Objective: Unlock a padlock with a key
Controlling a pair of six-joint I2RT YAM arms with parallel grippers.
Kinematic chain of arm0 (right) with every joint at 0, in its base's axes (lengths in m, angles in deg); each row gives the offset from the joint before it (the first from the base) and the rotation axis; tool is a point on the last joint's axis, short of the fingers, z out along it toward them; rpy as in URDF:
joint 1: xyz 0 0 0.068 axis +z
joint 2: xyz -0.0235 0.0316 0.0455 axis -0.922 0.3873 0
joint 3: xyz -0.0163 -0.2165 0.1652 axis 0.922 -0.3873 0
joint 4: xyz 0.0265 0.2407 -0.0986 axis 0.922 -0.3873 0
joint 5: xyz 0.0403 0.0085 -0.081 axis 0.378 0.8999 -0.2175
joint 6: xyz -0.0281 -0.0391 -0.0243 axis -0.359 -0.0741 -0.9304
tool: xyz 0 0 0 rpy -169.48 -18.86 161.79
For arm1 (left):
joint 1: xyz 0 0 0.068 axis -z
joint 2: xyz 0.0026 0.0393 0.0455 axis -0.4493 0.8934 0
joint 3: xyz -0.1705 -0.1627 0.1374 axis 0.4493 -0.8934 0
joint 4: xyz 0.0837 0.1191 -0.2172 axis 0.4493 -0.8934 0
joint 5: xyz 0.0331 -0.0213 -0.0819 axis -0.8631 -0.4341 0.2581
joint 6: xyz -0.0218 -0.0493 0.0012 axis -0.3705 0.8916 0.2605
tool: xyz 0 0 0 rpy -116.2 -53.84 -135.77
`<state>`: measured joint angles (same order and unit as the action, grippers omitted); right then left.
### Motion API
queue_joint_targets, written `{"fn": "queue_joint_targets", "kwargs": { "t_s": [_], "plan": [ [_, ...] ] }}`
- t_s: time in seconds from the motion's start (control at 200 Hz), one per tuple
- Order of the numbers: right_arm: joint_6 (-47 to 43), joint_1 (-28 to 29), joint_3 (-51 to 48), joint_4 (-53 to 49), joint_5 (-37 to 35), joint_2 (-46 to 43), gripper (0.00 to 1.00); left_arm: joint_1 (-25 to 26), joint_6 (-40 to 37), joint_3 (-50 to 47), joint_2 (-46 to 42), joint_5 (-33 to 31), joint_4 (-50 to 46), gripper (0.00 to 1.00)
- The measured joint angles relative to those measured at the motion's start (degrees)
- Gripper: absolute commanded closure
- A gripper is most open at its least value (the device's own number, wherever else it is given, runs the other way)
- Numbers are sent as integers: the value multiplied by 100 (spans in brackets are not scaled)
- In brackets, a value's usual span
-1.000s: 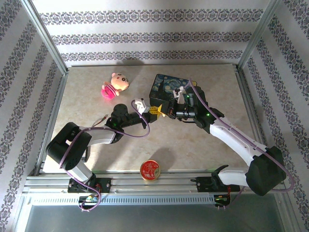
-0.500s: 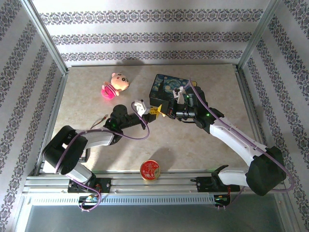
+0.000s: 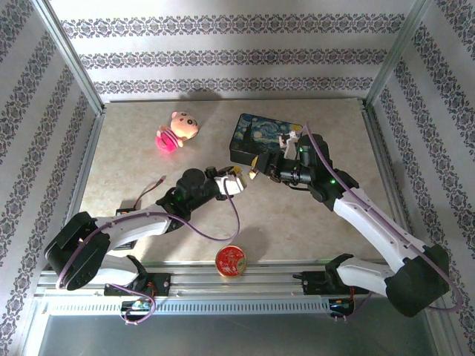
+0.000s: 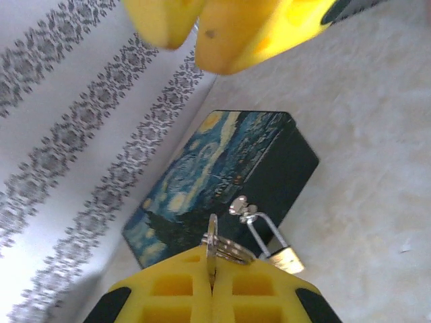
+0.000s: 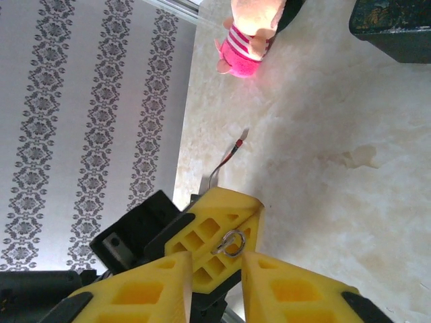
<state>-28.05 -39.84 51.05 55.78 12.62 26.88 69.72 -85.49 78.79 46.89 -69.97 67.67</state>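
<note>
Top view, left claw (image 3: 239,176): reaches to mid-tabletop (image 3: 312,222), almost tip to tip with the right claw (image 3: 256,166), just in front of the box (image 3: 260,132).
Top view, bystanders: plush (image 3: 177,130) and tin (image 3: 231,259), both well apart from the claws.
Left wrist, left claw (image 4: 212,269): clenched on the key (image 4: 212,239), a thin silver piece pinched between the pads.
Left wrist, padlock (image 4: 287,260): the brass body is just beside the left claw's tip. The shackle (image 4: 259,231) slants up across the box (image 4: 222,175). Cannot tell whether it hangs or rests on the tabletop, nor whether the shackle is latched.
Left wrist, right claw (image 4: 195,30): yellow fingers at the upper edge, near but apart from the padlock.
Right wrist, right claw (image 5: 219,264): released, fingers apart with nothing between them.
Right wrist, left claw (image 5: 225,225): its tip faces that gap and carries a small ring (image 5: 230,242).
Risk, padlock: judged loose. With no claw on the body it may swing or twist, so a turn of the key would spin the whole lock.
Risk, regrasp: if the right claw closes on the ring or the left fingers rather than the body, the key could be dragged out of its pinch.
Risk, crowding: the claws sit close together, so a small misjudged move could knock the fingers together or nudge the box.
</note>
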Motion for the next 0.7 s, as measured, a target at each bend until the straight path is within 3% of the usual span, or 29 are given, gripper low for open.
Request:
{"fn": "queue_joint_targets", "kwargs": {
  "t_s": [0.28, 0.53, 0.705],
  "plan": [
    [28, 140, -26, 48, -31, 66, 67, 275, -1263, 186, 157, -621, 181, 100],
    [81, 168, -26, 151, 44, 236, 66, 485, -1711, 87, 280, -898, 999, 100],
    [133, 245, -22, 348, 133, 448, 67, 501, -1788, 66, 308, -984, 1051, 100]
  ]
}}
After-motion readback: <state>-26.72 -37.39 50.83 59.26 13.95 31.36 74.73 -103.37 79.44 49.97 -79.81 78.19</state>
